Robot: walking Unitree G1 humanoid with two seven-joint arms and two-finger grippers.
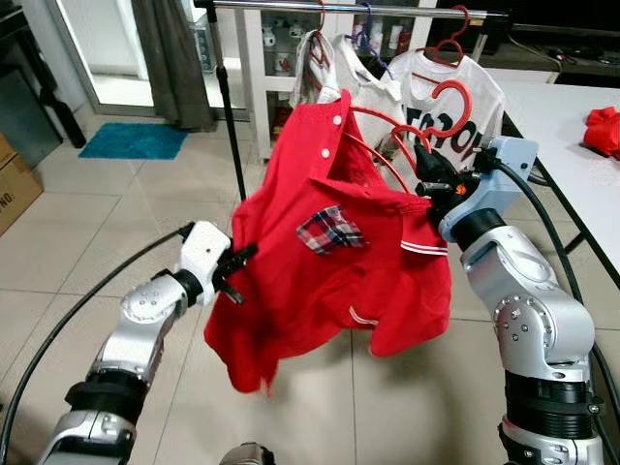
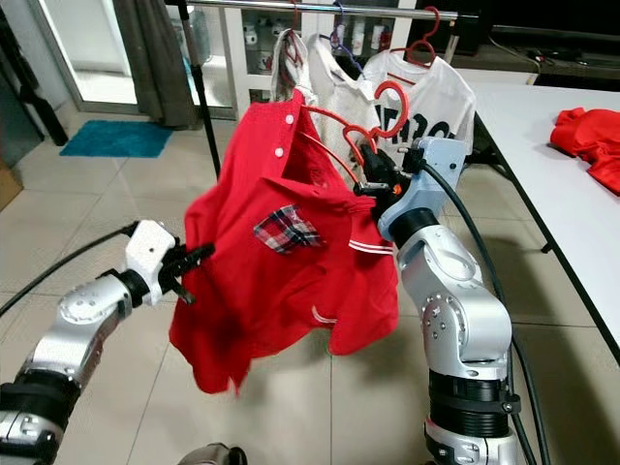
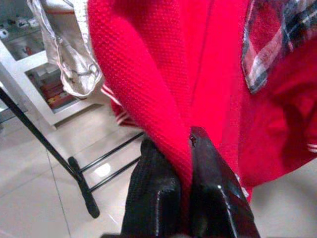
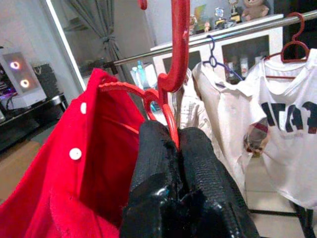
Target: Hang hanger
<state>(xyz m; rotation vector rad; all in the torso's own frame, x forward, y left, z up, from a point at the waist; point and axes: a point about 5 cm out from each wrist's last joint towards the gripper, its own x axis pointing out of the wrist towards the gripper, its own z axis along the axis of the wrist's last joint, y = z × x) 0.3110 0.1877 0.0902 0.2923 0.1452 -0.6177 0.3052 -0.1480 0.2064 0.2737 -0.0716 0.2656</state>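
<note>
Above tiled floor (image 1: pixel 87 223): clothes rail (image 1: pixel 387 10), white table (image 1: pixel 572 155), blue mat (image 1: pixel 131 140).

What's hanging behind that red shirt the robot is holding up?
Behind the red shirt a metal rail carries a white printed T-shirt on a red hanger and a pale garment. The shirt hides their lower parts and whatever stands behind it.
</note>
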